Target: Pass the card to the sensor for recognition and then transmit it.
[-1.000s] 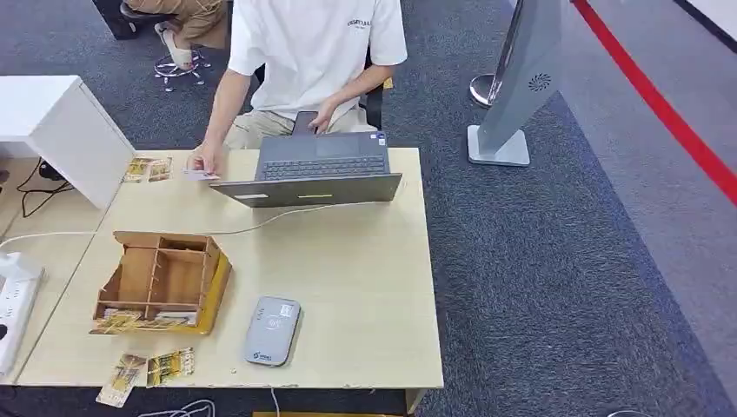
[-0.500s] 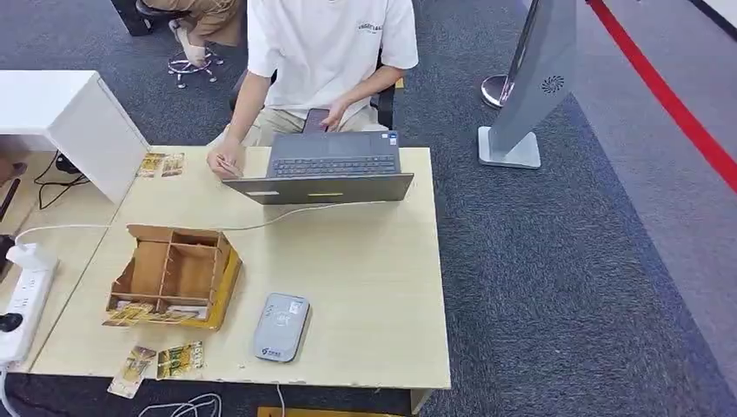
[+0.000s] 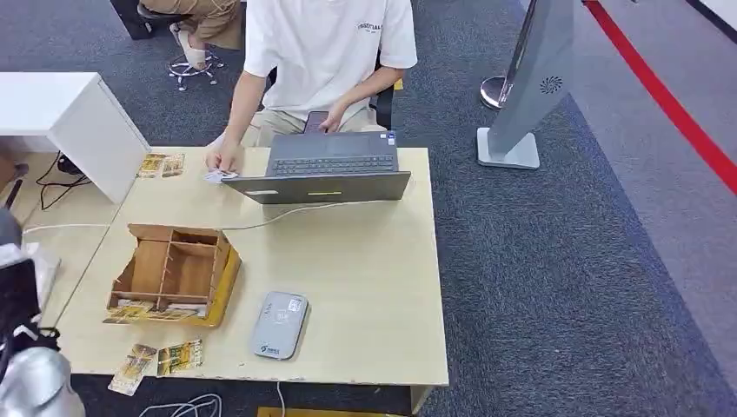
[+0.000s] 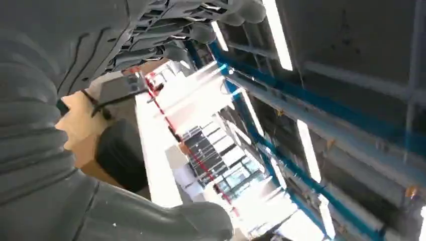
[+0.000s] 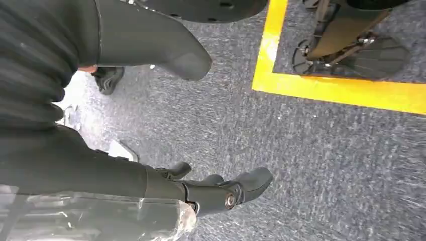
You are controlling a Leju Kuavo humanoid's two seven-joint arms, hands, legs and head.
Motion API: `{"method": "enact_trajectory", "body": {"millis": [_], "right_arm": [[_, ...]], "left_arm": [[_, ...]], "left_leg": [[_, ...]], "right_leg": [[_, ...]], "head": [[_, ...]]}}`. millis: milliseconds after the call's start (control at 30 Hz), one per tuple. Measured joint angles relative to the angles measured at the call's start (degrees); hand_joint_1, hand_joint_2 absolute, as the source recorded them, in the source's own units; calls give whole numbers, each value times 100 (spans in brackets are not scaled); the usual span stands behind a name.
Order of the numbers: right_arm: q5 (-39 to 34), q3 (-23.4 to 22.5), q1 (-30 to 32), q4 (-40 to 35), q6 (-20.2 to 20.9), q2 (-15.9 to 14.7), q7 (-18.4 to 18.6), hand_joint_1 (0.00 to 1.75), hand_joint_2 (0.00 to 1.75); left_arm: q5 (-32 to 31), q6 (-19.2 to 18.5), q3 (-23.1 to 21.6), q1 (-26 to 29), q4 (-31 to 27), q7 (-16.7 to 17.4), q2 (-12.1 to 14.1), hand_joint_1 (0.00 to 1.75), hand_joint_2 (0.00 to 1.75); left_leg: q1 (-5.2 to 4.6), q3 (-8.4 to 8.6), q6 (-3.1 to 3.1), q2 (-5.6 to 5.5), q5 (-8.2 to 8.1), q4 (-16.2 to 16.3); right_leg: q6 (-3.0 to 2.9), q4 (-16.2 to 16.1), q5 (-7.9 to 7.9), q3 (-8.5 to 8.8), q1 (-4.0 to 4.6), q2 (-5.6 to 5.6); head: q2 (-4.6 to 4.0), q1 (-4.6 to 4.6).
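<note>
Card [image 3: 217, 175] half hidden under person's hand [image 3: 228, 161]; each robot hand [image 4: 191, 30] [image 5: 201, 120] empty, fingers apart.

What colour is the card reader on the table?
Grey, with a pale label patch on top; the card reader shows best in the head view.

Office, desk [image 3: 365, 287], laptop [image 3: 326, 174], grey carpet [image 3: 556, 287], seated person [image 3: 326, 52]

**Arm and hand posture**

We see the left arm [image 3: 30, 382] entering at the lower left corner of the head view, silver at the forearm. The left hand [image 4: 166, 35] holds nothing, its fingers [image 4: 201, 32] extended and apart. The right hand [image 5: 150, 115] hangs toward the floor, empty, its fingers [image 5: 236, 188] loosely spread from the thumb.
</note>
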Motion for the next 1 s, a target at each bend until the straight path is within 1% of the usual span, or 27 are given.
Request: {"method": "enact_trajectory", "body": {"millis": [67, 100, 167, 267, 333, 400, 500, 700, 733, 800, 1000], "right_arm": [[5, 0, 5, 2, 35, -7, 24, 0, 175], [1, 0, 8, 7, 42, -7, 31, 0, 175], [-39, -2, 15, 13, 51, -18, 51, 0, 175], [-26, -2, 41, 17, 73, -26, 92, 0, 175], [-2, -2, 65, 20, 92, -31, 110, 0, 175], [20, -2, 79, 24, 99, -31, 138, 0, 175], [44, -2, 93, 28, 110, -31, 186, 0, 175], [127, -2, 99, 31, 105, -22, 212, 0, 175], [138, -2, 99, 31, 94, -15, 212, 0, 175], [140, -2, 99, 31, 90, 2, 203, 0, 175], [197, -2, 97, 33, 94, 33, 177, 0, 175]], "left_arm": [[-809, -217, -214, -653, 851, 516, 302, 0, 175], [-1135, -379, -354, -970, 1264, 776, 455, 0, 175], [-1897, -877, -634, -1626, 2182, 1329, 691, 0, 175], [-2641, -1066, -1092, -2325, 3275, 1806, 939, 0, 175], [-2876, -1266, -1346, -2681, 3829, 1991, 1025, 0, 175], [-2937, -1287, -1504, -2910, 4249, 2056, 1055, 0, 175], [-3022, -1281, -1691, -3084, 4691, 2155, 1062, 0, 175], [-2956, -1200, -1820, -3121, 5009, 2157, 1057, 0, 175], [-2956, -1202, -1838, -3119, 5041, 2157, 1055, 175, 175], [-2946, -1206, -1849, -3119, 5102, 2155, 1040, 175, 175], [-2784, -1195, -1871, -3117, 5216, 1999, 1000, 175, 175]], "left_leg": [[-1, -9, 1, 14, 11, 0], [-2, -15, 4, 15, 16, 1], [-4, -29, 5, 22, 25, 2], [-5, -39, 4, 49, 26, 3], [-5, -40, 4, 57, 25, 4], [-6, -46, 4, 60, 24, 4], [-6, -52, 7, 60, 22, 4], [-5, -60, 7, 60, 22, 4], [-4, -60, 7, 59, 23, 4], [-4, -60, 7, 60, 23, 3], [-4, -61, 6, 59, 23, 3]], "right_leg": [[0, 2, 19, -11, -1, 9], [-1, 1, 23, -22, 0, 10], [9, 1, 37, -32, -2, 19], [6, 0, 47, -46, -3, 45], [6, 0, 48, -48, -4, 55], [6, -1, 48, -55, -5, 58], [6, -2, 47, -60, -5, 59], [6, -2, 47, -70, -5, 58], [5, -2, 47, -70, -5, 58], [5, -2, 47, -70, -5, 58], [5, -2, 48, -70, -5, 58]], "head": [[2, -11], [2, -2], [2, -9], [2, 0], [2, 0], [2, 2], [2, 0], [2, 0], [2, 0], [2, 0], [2, 0]]}}
